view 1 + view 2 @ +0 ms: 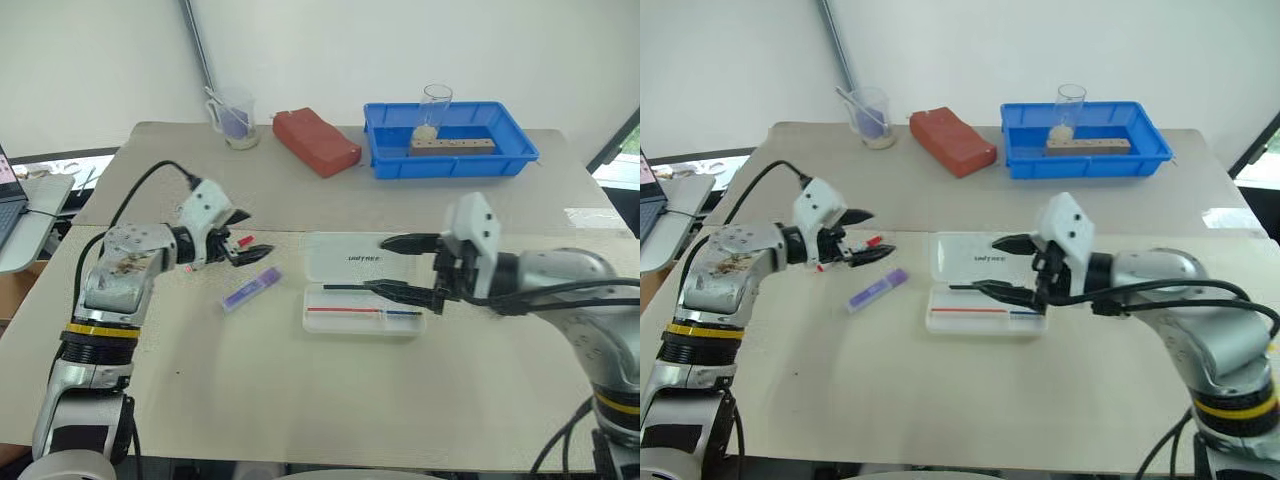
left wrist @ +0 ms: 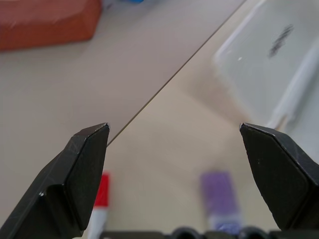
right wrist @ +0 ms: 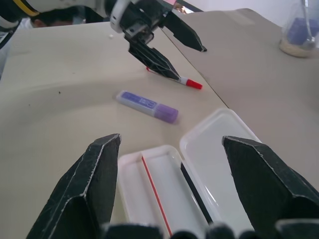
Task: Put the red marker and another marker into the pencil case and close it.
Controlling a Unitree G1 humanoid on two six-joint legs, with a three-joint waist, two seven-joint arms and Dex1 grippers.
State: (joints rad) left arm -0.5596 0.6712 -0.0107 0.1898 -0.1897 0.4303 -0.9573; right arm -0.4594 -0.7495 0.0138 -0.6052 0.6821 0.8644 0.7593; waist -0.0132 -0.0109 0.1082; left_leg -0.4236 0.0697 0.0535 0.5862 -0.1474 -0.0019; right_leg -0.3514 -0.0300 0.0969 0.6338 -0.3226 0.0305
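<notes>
The left pincer (image 1: pixel 243 238) hangs wide and empty just above the red marker (image 3: pixel 180 79), which lies on the tabletop (image 1: pixel 300 400) beside the purple marker (image 1: pixel 250 289). The right pincer (image 1: pixel 405 268) hovers wide and empty over the open case (image 1: pixel 985 290), whose tray already seems to hold two thin sticks, one red-and-blue and one black. To grasp well, the left pincer should drop square across the red barrel near mid-length, then close. Count: two markers, one case, two pincers.
</notes>
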